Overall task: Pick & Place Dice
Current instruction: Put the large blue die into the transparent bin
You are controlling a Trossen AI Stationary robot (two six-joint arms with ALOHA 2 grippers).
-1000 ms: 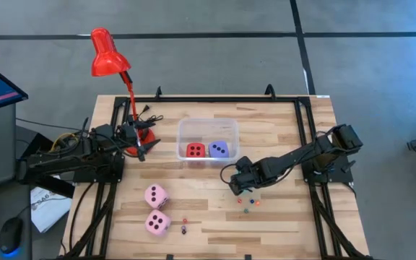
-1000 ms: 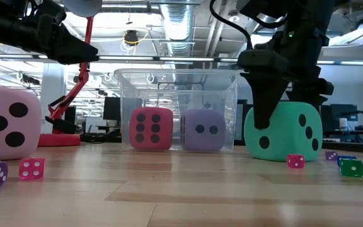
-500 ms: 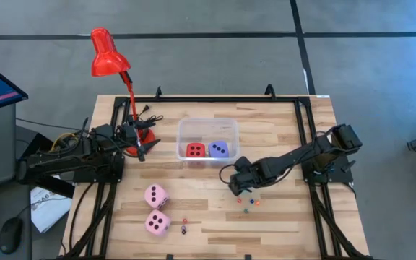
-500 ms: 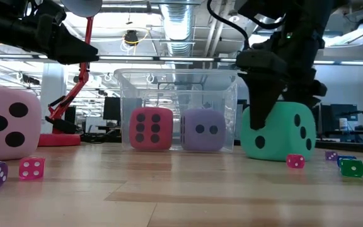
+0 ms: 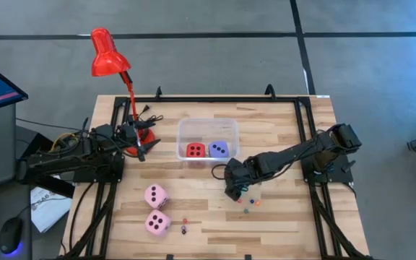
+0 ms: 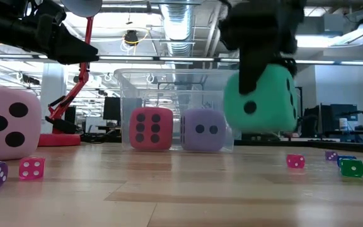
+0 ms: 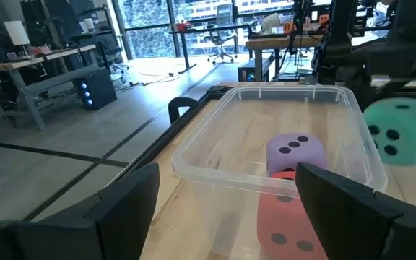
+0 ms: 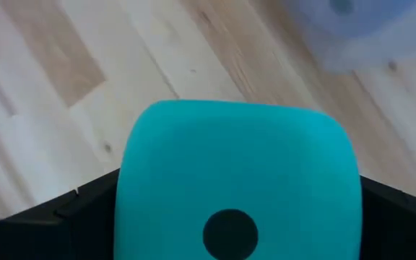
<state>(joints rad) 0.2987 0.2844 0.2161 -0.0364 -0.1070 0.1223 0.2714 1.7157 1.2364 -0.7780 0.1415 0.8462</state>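
Observation:
The cyan die (image 6: 261,101) hangs above the table with my right gripper (image 5: 232,182) shut on it, just near-right of the clear bin (image 5: 208,120); from above the gripper hides it. In the bin rest a red die (image 5: 195,150) and a lavender die (image 5: 219,149), each on its bottom face. Two pink dice (image 5: 156,195) (image 5: 157,222) sit on the table at near left. My left gripper (image 7: 226,217) waits open at the bin's left, by the lamp base. My right gripper pinches the cyan die between its two fingers, on two opposite side faces (image 8: 132,195). The fingers (image 6: 254,66) come from above, slanting steeply down. The die is lifted clear of the table and sits slightly tilted.
A red desk lamp (image 5: 107,54) stands at the far left. Small coloured dice (image 5: 248,204) lie near the right gripper and by the pink dice (image 5: 184,226). Bare wood lies between the bin and the table's near edge.
My right gripper has risen and shifted a little toward the table's left with the cyan die, rolling its wrist. The die, which rested on the table, is now lifted clear and has turned slightly.

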